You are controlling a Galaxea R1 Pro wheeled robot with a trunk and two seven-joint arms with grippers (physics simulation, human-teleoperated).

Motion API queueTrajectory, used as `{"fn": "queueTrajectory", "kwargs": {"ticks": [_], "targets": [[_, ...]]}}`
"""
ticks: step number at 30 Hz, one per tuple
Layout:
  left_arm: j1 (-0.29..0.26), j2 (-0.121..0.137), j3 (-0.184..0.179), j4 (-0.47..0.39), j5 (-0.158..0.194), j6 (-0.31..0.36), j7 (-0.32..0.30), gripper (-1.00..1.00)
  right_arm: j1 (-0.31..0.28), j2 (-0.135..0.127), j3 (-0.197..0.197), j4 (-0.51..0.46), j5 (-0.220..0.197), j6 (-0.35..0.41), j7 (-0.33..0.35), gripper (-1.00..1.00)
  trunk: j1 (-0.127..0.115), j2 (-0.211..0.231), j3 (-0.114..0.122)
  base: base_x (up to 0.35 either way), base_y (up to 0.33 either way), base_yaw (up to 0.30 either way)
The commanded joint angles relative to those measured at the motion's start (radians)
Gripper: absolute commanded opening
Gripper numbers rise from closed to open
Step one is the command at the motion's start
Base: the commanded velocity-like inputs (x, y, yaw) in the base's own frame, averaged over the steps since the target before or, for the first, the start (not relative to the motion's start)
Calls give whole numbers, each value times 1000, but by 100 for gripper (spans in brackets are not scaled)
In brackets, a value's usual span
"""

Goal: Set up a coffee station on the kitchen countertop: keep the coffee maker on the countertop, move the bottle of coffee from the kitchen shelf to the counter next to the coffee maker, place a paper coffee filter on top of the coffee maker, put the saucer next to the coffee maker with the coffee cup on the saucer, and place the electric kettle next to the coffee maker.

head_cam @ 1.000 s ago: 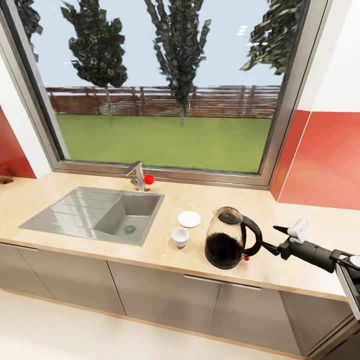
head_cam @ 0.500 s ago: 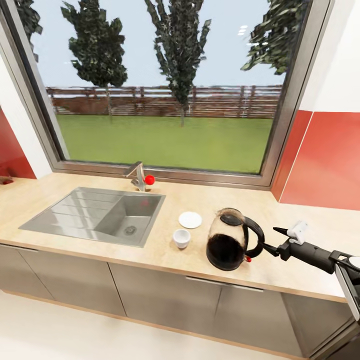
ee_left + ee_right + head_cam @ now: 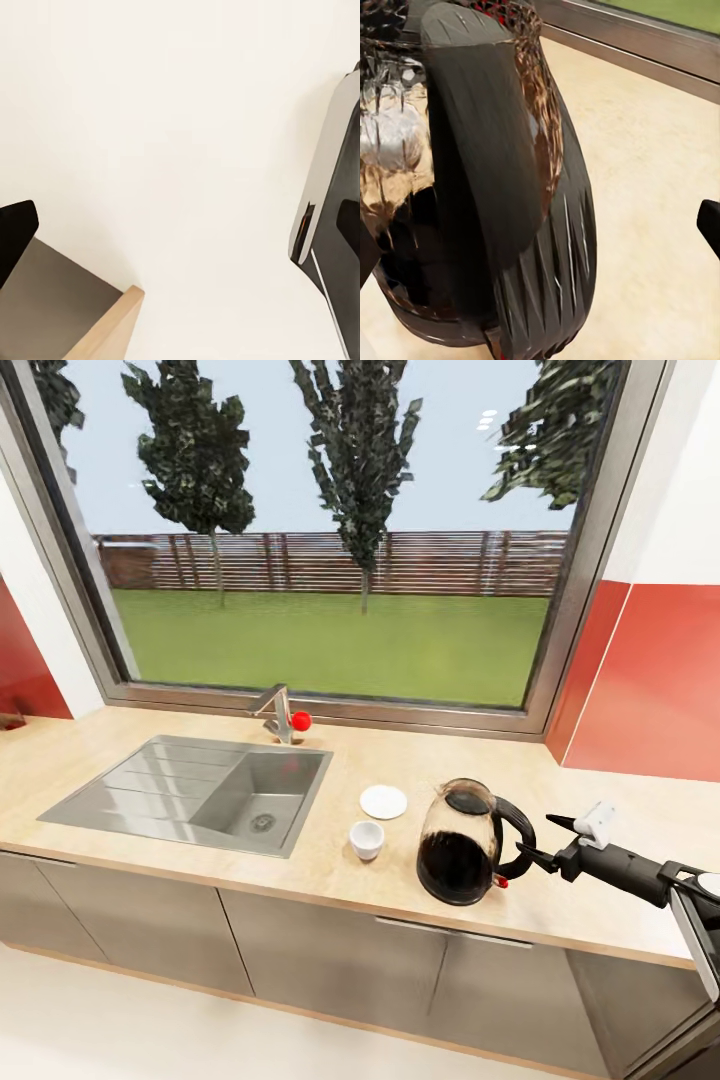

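Note:
The electric kettle [image 3: 458, 845], dark glass with a black handle, stands upright on the countertop [image 3: 400, 760] near its front edge. My right gripper [image 3: 540, 837] is open at the kettle's handle [image 3: 518, 830]. In the right wrist view the handle [image 3: 487, 150] is between the fingertips [image 3: 709, 225], with a wide gap to the right one, and no contact is clear. A small white coffee cup [image 3: 366, 839] stands left of the kettle, and the white saucer [image 3: 383, 801] lies just behind the cup, apart from it. My left gripper [image 3: 180, 225] hangs low over pale floor, a dark fingertip [image 3: 15, 232] showing at each side edge of the picture.
A steel sink [image 3: 190, 790] with a faucet [image 3: 275, 712] is set into the counter's left half. A large window [image 3: 330, 530] runs behind, with a red wall panel [image 3: 650, 680] at the right. An appliance edge [image 3: 700, 930] stands at the far right.
The whole head picture has slid slightly, so the camera moved. The kettle's handle now sits a little closer to my right gripper's fingers. Cup and saucer keep their places.

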Motion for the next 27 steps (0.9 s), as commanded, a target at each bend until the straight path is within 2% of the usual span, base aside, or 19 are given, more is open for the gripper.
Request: {"fn": "queueTrajectory", "kwargs": {"ticks": [1, 12, 27], "targets": [[-1, 0, -9, 2, 9, -5, 1, 100, -1, 0, -2, -1, 2, 7, 5, 100, 1, -2, -2, 0, 0, 0], [-1, 0, -7, 2, 10, -5, 1, 100, -1, 0, -1, -1, 2, 7, 6, 100, 1, -2, -2, 58, 87, 0], [-1, 0, -6, 2, 10, -5, 1, 100, -1, 0, 1, -1, 2, 7, 6, 100, 1, -2, -2, 5, 7, 0]]}}
